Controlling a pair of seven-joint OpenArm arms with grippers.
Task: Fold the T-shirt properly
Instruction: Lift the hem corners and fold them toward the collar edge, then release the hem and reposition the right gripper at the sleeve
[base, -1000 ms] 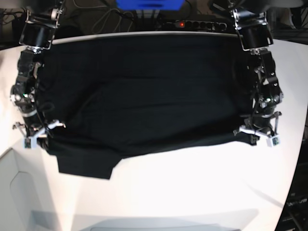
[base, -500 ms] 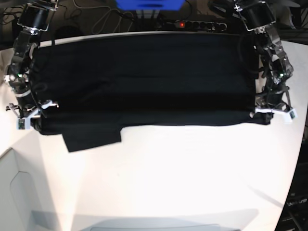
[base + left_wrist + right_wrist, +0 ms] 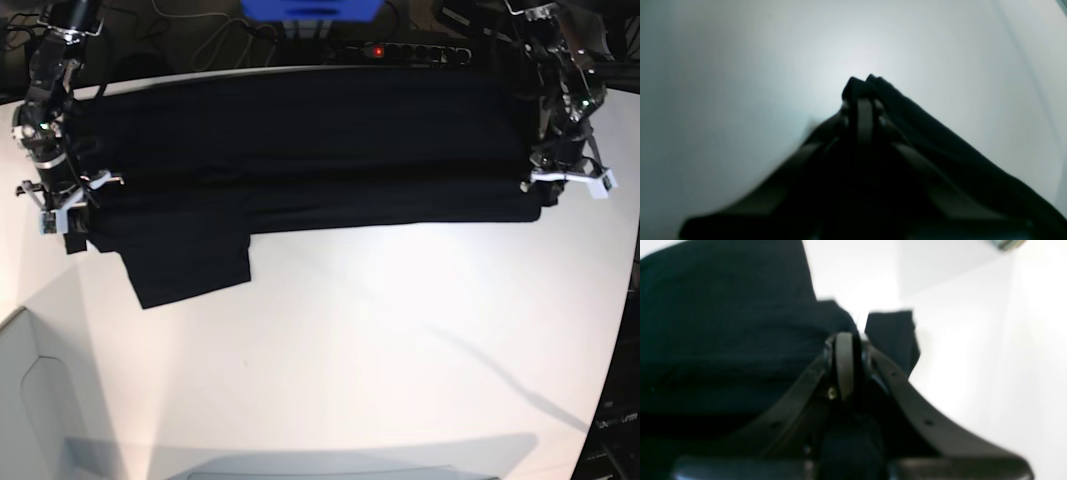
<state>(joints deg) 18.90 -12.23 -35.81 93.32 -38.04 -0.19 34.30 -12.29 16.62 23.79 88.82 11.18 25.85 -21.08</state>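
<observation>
Both grippers — left gripper [image 3: 563,180], right gripper [image 3: 62,205] — clamp the T-shirt [image 3: 300,150]; power strip [image 3: 400,50] lies behind.

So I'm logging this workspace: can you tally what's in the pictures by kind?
T-shirt: 1
End effectors: 2, the left end effector and the right end effector
White table: 1
Power strip: 1
Blue box: 1
Total: 6

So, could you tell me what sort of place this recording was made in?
Most likely a robotics lab bench. A white table carries a black T-shirt between two arms, each gripper shut on the cloth, and a power strip with loose cables lies behind it.
</observation>
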